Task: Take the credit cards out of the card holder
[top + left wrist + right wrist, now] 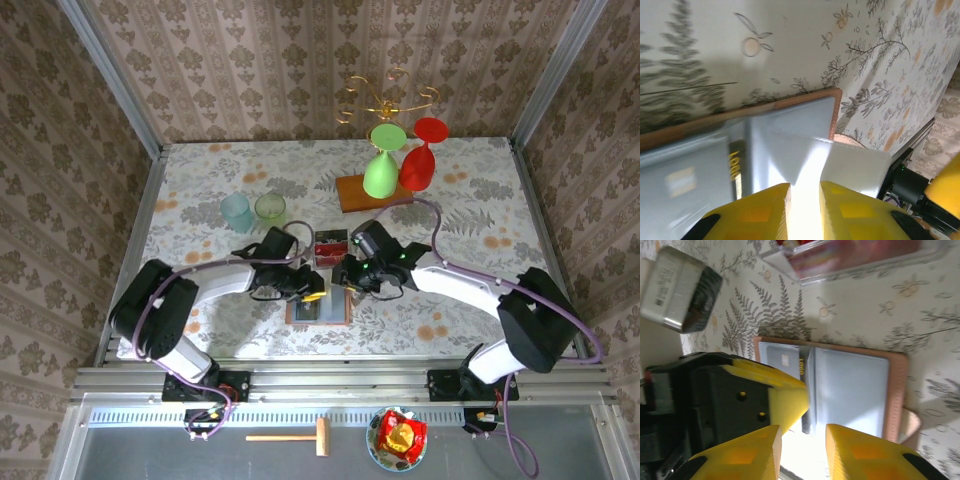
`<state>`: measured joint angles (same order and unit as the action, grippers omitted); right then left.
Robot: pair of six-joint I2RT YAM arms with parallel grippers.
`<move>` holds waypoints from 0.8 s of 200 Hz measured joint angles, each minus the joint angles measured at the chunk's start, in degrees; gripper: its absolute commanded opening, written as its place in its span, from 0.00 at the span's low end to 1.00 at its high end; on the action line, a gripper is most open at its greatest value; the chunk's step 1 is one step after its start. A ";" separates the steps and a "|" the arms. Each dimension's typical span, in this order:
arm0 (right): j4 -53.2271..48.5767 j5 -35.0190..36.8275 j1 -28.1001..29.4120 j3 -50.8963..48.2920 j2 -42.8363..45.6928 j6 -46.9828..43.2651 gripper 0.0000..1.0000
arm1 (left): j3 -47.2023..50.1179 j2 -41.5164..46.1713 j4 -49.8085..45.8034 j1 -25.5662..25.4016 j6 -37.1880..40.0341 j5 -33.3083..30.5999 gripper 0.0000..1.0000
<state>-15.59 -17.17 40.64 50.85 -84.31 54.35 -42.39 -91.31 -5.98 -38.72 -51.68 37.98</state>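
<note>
The brown card holder (318, 310) lies open on the table, its blue-grey lining (850, 385) facing up. A dark card edge with gold lettering (801, 367) (735, 165) sits at its fold. My left gripper (312, 292) (805, 200) is low over the holder, slightly open around a pale translucent inner leaf (840, 160) that runs up between its fingers. My right gripper (345, 275) (802, 440) hangs open over the holder's far edge, holding nothing. Red credit cards (330, 245) (855, 252) lie in a clear tray just beyond the holder.
A wooden board (352, 192) with a green goblet (380, 170) and a red goblet (420, 160) stands at the back. A pale blue cup (237, 212) and a green cup (270, 207) stand behind the left arm. A gold wire stand (385, 100) rises by the far wall.
</note>
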 measured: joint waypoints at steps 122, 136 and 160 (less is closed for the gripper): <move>1.51 -1.77 -0.17 -2.80 -1.25 0.59 0.27 | -3.50 2.51 -4.00 2.27 2.89 -1.99 0.23; 2.12 -2.64 0.57 -1.92 -3.50 0.98 0.27 | -2.73 4.85 -5.84 4.07 4.31 -3.26 0.23; 3.50 -4.31 2.10 0.04 -7.19 1.42 0.27 | -0.37 7.15 -8.50 6.62 6.36 -4.81 0.24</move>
<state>-12.10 -21.47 42.74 50.89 -91.50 55.77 -42.76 -84.16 -14.48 -32.10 -45.32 33.17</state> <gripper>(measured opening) 0.271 0.237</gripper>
